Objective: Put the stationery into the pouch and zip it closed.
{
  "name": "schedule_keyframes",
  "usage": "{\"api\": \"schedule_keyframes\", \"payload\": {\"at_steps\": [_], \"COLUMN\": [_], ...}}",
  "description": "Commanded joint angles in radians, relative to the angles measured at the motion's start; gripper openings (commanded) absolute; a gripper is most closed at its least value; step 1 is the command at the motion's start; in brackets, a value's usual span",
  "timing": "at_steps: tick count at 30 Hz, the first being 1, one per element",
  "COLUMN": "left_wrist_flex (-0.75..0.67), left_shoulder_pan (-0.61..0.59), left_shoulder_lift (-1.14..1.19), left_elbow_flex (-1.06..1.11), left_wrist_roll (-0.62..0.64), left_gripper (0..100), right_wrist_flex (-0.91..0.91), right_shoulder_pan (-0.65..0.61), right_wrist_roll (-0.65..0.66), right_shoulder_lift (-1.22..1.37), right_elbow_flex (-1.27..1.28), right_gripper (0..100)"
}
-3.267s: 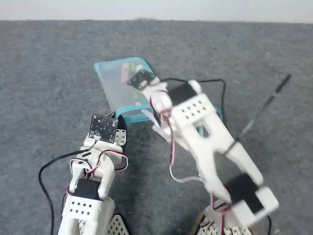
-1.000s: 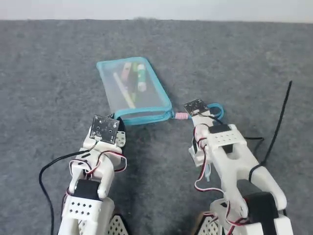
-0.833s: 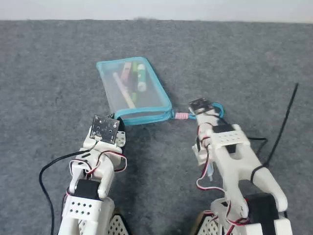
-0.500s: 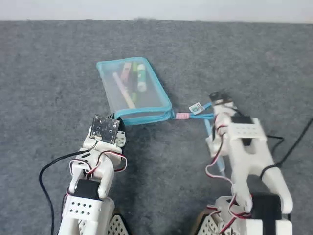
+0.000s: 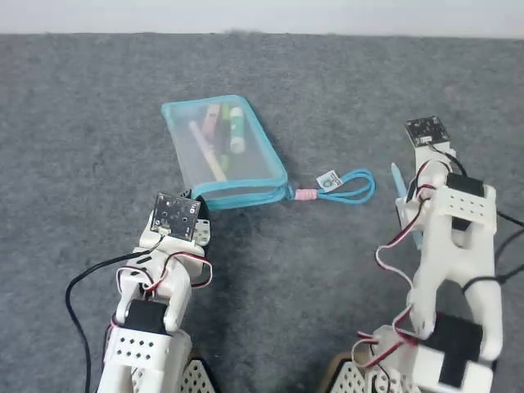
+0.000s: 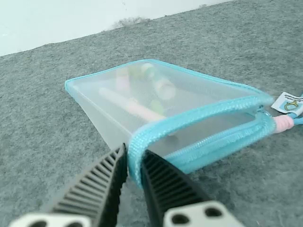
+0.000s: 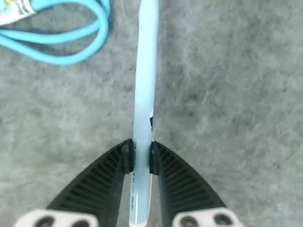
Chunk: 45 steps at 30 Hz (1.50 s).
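**High view: pouch lying at 11 o'clock, one pen outside it in the right tool**

- Pouch: clear, teal trim, flat on the grey surface, about 11 o'clock from frame centre. Several pieces of stationery are inside: pink, yellow and green sticks lying side by side.
- Zip edge is the pouch side nearest the arms. The pink pull sits at its 3 o'clock end, just off the pouch corner. In the left wrist view the zip looks open along the length that shows.
- A white tag and a teal cord loop trail off the pull toward 3 o'clock, lying flat on the surface.
- Left tool: clenched on the pouch's teal edge at the corner opposite the pull, at the 7 o'clock corner in the high view. Both jaws bite the trim with the fabric pinched between them.
- Right tool: grasping a light blue pen, jaws closed on the barrel and most of the pen sticking out past the tips. The pen tip lies just beside the cord loop. They don't touch.
- In the high view the pen shows at 3 o'clock from the loop, alongside the right arm and well apart from the pouch.
- Black cable runs off the left arm at 8 o'clock.
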Motion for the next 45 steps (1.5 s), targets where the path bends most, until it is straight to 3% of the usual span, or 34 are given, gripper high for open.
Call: {"api": "schedule_keyframes", "payload": {"at_steps": [1, 8, 13, 26, 30, 36, 41, 45], "left_wrist_flex": [-0.011, -0.011, -0.014, -0.012, -0.011, -0.012, -0.014, -0.014], "left_shoulder_pan": [-0.009, -0.003, -0.002, -0.002, -0.002, 0.0, 0.0, 0.0], "left_shoulder_lift": [-0.02, -0.02, -0.02, -0.02, -0.02, -0.018, -0.018, -0.018], "left_elbow_flex": [-0.019, -0.019, -0.019, -0.019, -0.018, -0.018, -0.018, -0.019], "left_wrist_roll": [-0.009, -0.009, -0.009, -0.009, -0.009, -0.009, -0.008, -0.008], "left_gripper": [1, 1, 1, 1, 1, 1, 1, 1], "right_wrist_flex": [-0.076, -0.145, -0.12, -0.163, -0.137, -0.096, 0.077, 0.22], "right_shoulder_pan": [0.03, 0.093, 0.085, 0.143, 0.163, 0.191, 0.113, -0.062], "right_wrist_roll": [0.054, 0.098, 0.098, 0.147, 0.15, 0.147, 0.149, 0.147], "right_shoulder_lift": [0.061, 0.17, 0.17, 0.18, 0.174, 0.117, -0.087, -0.305], "right_elbow_flex": [-0.055, -0.055, -0.005, 0.087, 0.086, 0.063, 0.038, 0.04], "right_gripper": [1.3, 16.8, 11.9, 10.9, 0.1, 0.8, 0.7, 0.7]}}
